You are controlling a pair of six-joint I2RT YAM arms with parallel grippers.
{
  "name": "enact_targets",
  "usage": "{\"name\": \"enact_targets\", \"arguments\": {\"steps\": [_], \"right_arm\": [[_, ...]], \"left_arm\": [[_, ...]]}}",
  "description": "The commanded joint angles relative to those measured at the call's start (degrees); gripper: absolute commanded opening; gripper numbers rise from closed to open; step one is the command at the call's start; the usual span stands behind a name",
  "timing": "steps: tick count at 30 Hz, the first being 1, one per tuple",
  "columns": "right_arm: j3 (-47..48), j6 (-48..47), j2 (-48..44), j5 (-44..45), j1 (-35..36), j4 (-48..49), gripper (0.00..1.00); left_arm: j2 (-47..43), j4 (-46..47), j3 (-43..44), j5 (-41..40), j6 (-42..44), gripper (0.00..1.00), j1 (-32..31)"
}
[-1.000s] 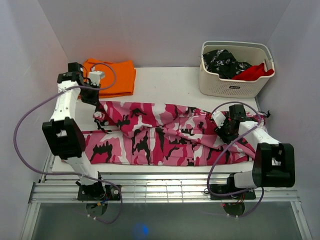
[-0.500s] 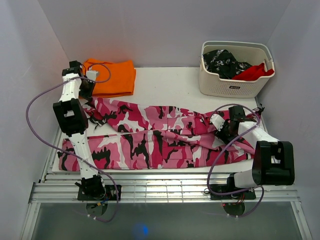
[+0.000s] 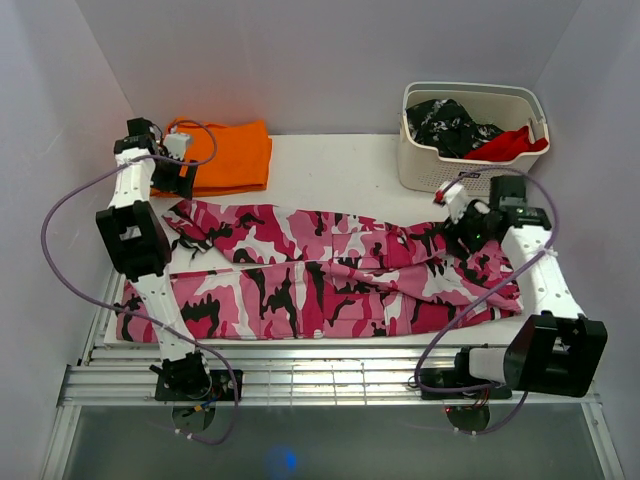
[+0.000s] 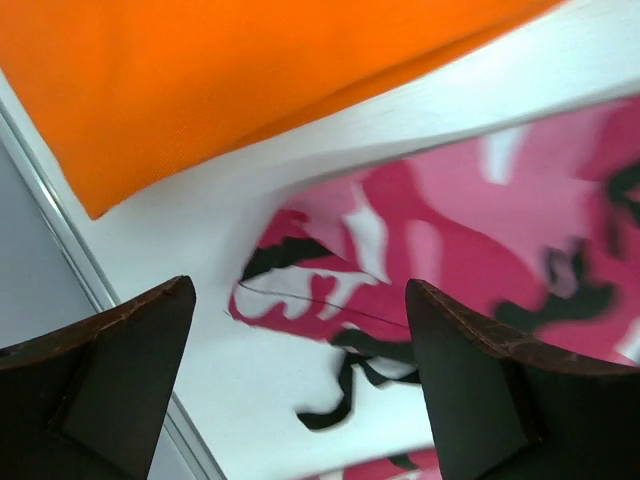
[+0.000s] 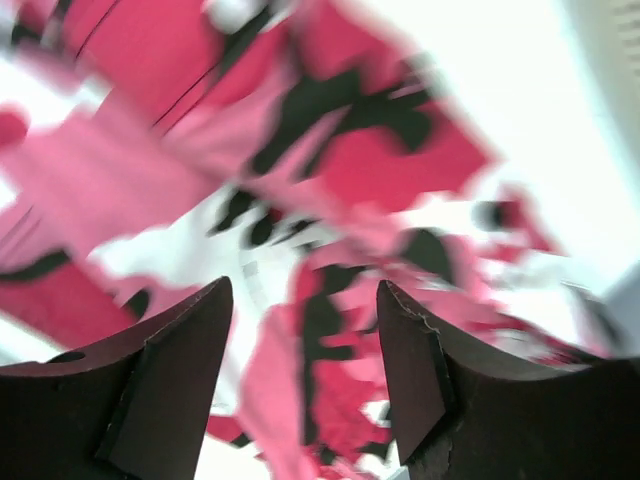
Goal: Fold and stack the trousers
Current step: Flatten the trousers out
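The trousers (image 3: 320,270), pink, white and black camouflage, lie spread lengthwise across the white table (image 3: 330,170), both legs running left. My left gripper (image 3: 177,180) hovers open over the far leg's end, beside the orange cloth. In the left wrist view the left gripper (image 4: 300,385) has nothing between its fingers, and the hem of the trousers (image 4: 330,290), with a black cord, lies flat below. My right gripper (image 3: 460,232) is open above the bunched waist end. The right wrist view is blurred: the right gripper (image 5: 305,370) has its jaws apart over the trousers (image 5: 330,180).
A folded orange cloth (image 3: 228,155) lies at the table's back left corner. A cream basket (image 3: 462,172) at the back right holds a black-and-white speckled garment (image 3: 445,122) and a red cloth (image 3: 510,143). Walls close in on both sides.
The left gripper opened and let go of the leg end, which now lies flat. The right gripper widened, rose and moved back a little, away from the waist.
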Motion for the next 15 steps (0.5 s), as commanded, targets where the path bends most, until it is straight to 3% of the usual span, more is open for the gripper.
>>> {"name": "enact_targets", "arguments": {"steps": [1, 5, 6, 8, 15], "right_arm": [[12.60, 9.43, 5.48, -8.58, -6.71, 1.00, 0.65], [18.51, 12.87, 14.20, -2.81, -10.06, 1.35, 0.59], [19.32, 14.44, 15.61, -2.09, -10.76, 1.53, 0.59], [21.33, 16.12, 19.65, -1.12, -12.87, 1.97, 0.59], [22.14, 16.83, 22.65, -5.07, -21.57, 1.97, 0.68]], "left_arm": [[-18.86, 3.46, -3.93, 13.23, 1.48, 0.97, -4.32], [-26.27, 6.88, -17.01, 18.35, -0.62, 0.97, -12.57], [-26.81, 7.07, -18.53, 20.09, -1.50, 0.96, -17.03], [-27.86, 8.55, -21.34, 22.56, -4.05, 0.94, -20.05], [-30.24, 16.91, -36.90, 26.78, -9.42, 0.94, -29.54]]}}
